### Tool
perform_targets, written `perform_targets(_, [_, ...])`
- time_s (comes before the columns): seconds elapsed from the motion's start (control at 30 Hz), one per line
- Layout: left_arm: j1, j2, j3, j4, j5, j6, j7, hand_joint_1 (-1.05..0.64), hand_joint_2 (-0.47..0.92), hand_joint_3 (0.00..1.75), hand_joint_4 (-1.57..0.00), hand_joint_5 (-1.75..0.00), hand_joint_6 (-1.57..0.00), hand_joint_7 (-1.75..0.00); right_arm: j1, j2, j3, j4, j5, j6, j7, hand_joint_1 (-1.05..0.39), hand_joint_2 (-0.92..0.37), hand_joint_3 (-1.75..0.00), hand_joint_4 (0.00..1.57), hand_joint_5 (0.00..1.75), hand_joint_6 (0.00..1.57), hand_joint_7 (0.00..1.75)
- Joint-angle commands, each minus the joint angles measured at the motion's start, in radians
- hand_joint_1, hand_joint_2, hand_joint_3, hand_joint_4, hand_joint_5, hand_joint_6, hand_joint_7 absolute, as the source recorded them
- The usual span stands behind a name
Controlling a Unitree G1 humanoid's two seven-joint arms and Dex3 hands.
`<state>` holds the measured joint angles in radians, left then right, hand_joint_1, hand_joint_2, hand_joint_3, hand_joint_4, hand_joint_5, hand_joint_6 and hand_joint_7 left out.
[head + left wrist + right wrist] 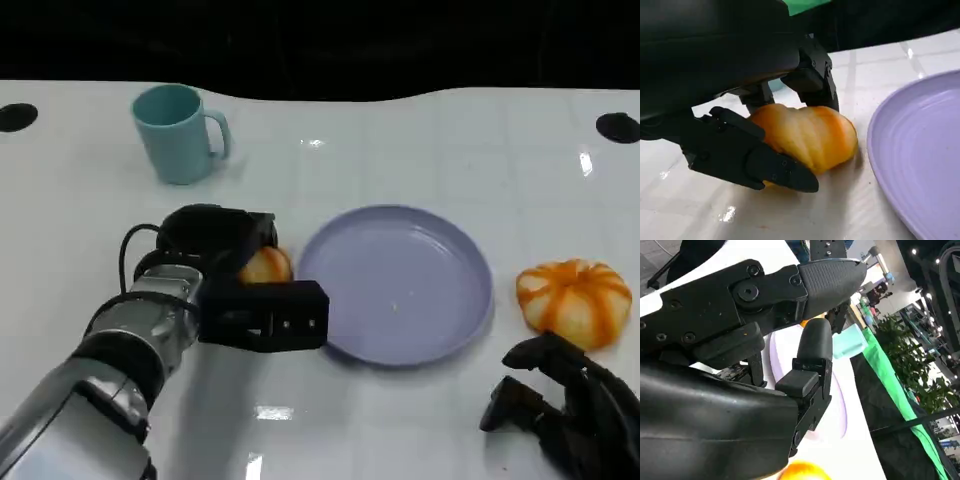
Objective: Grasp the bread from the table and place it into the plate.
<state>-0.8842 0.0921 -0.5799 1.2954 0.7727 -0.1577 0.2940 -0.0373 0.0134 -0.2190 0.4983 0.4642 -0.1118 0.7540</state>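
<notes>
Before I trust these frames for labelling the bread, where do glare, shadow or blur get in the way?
Head view: bright glare spots on the table, dark shadow under the left hand. Left wrist view: the bread is sharp, though the hand's black shell shades it from above; the plate is slightly soft. Right wrist view: the right hand blocks most of it, the background blown out.

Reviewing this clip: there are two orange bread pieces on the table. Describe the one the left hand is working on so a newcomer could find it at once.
Start at the lavender plate mid-table and look just off its rim toward the teal mug side. There a small golden-orange bread roll sits on the white table, with the left hand closing around it. The other bread, larger and white-striped, lies untouched on the plate's opposite side.
</notes>
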Motion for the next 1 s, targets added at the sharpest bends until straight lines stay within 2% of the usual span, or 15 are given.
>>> perform_targets(0.03, [0.017,0.035,0.016,0.010,-0.021,-0.030,0.047,-0.25,0.92,0.44,-0.78,-1.75,-0.53,-1.72,-0.005,-0.019,-0.015,0.024,0.016,0.004,0.012,-0.51,-0.92,-0.22,0.67,1.49,0.60,1.16])
perform_targets(0.2, [0.002,0.035,0.054,-0.001,-0.064,-0.041,0.054,-0.24,0.92,0.48,-0.79,-1.75,-0.54,-1.75,-0.009,-0.017,-0.016,0.033,0.010,-0.005,0.009,-0.52,-0.92,-0.21,0.68,1.46,0.61,1.14])
perform_targets(0.23, [-0.003,0.034,0.071,-0.008,-0.080,-0.044,0.063,-0.22,0.87,0.54,-0.81,-1.75,-0.56,-1.75,-0.010,-0.017,-0.015,0.034,0.008,-0.008,0.007,-0.51,-0.92,-0.21,0.68,1.46,0.61,1.14])
perform_targets(0.27, [-0.006,0.033,0.081,-0.012,-0.090,-0.046,0.070,-0.19,0.78,0.69,-0.83,-1.75,-0.57,-1.75,-0.010,-0.017,-0.015,0.036,0.007,-0.009,0.006,-0.51,-0.92,-0.22,0.68,1.46,0.61,1.14])
perform_targets(0.37, [-0.007,0.030,0.109,-0.023,-0.119,-0.068,0.092,-0.18,0.68,0.86,-0.85,-1.75,-0.58,-1.75,-0.012,-0.016,-0.015,0.041,0.004,-0.017,0.005,-0.51,-0.92,-0.22,0.68,1.47,0.61,1.14])
perform_targets(0.43, [-0.007,0.029,0.135,-0.036,-0.148,-0.101,0.104,-0.16,0.58,1.07,-0.88,-1.75,-0.61,-1.75,-0.014,-0.016,-0.015,0.045,0.004,-0.021,0.007,-0.51,-0.92,-0.23,0.68,1.48,0.61,1.15])
perform_targets(0.47, [-0.007,0.029,0.141,-0.038,-0.155,-0.110,0.106,-0.16,0.56,1.11,-0.89,-1.75,-0.62,-1.75,-0.015,-0.016,-0.015,0.046,0.005,-0.022,0.007,-0.51,-0.92,-0.23,0.68,1.48,0.61,1.15])
perform_targets(0.57, [-0.007,0.029,0.143,-0.038,-0.159,-0.116,0.107,-0.16,0.54,1.15,-0.89,-1.75,-0.62,-1.75,-0.016,-0.016,-0.014,0.048,0.006,-0.023,0.008,-0.51,-0.92,-0.22,0.68,1.48,0.61,1.15])
perform_targets(0.9, [-0.021,-0.014,0.146,-0.115,-0.150,-0.298,0.222,-0.10,0.50,1.14,-0.87,-1.75,-0.66,-1.75,-0.019,-0.017,-0.017,0.061,0.006,-0.031,-0.001,-0.51,-0.92,-0.21,0.66,1.48,0.60,1.17])
perform_targets(1.0, [-0.027,-0.031,0.119,-0.134,-0.124,-0.387,0.267,-0.07,0.43,1.26,-0.92,-1.75,-0.72,-1.75,-0.019,-0.016,-0.016,0.061,0.003,-0.041,0.003,-0.51,-0.92,-0.23,0.66,1.49,0.59,1.18])
